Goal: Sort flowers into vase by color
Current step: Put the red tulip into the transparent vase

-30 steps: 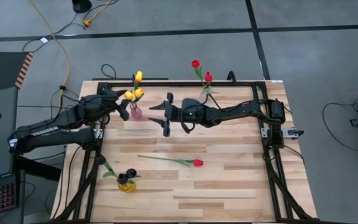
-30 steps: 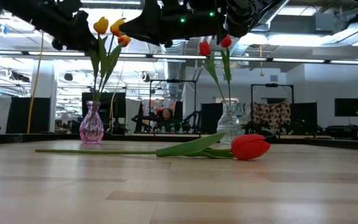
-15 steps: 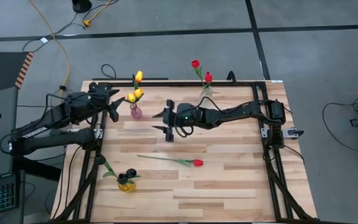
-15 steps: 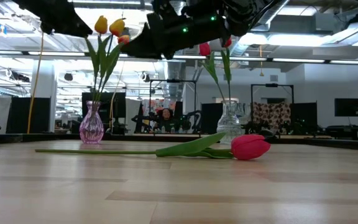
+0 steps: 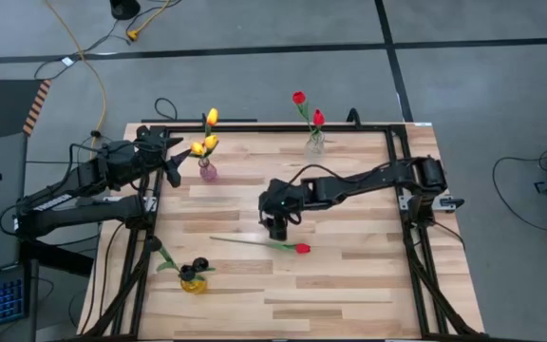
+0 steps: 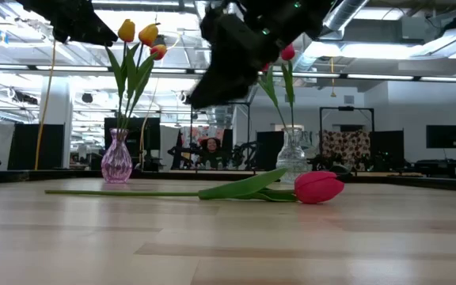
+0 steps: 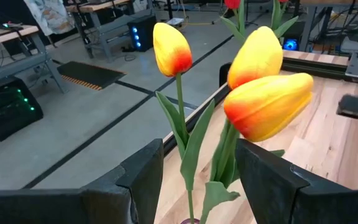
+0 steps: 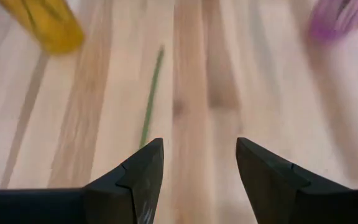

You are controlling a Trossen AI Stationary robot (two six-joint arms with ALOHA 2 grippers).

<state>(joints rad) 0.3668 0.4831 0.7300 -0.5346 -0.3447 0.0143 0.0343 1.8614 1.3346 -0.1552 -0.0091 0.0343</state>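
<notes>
The red artificial tulip with a thin green stem (image 5: 272,245) is lying flat on the pale wooden bench (image 5: 349,285), near the middle, its head pointing toward the right arm's side; in the low view (image 6: 317,187) the head and a long leaf are resting on the boards. The right claw (image 5: 276,226) is hanging just above the stem, pointing down, its two dark fingers (image 8: 132,177) standing well apart and holding nothing; the stem is showing as a green line (image 8: 150,99) ahead of them.

Three yellow-orange tulips (image 5: 205,141) are standing upright in a small pink glass vase (image 5: 208,172) at the far left of the bench. The left claw (image 5: 173,161) is sitting just beside that bunch, fingers (image 7: 145,171) spread, with stems and leaves showing between them but not gripped, as far as can be told. Its wrist view is showing the three yellow heads (image 7: 266,102) close up.

Two red tulips (image 5: 309,109) are standing in a clear glass vase (image 5: 315,144) at the far edge, right of centre. A small yellow vase (image 5: 194,281) near the front left corner is holding near-black flower heads (image 5: 196,269) and a green leaf. The red tulip is lying between this vase and the right arm's base, well apart from both.
</notes>
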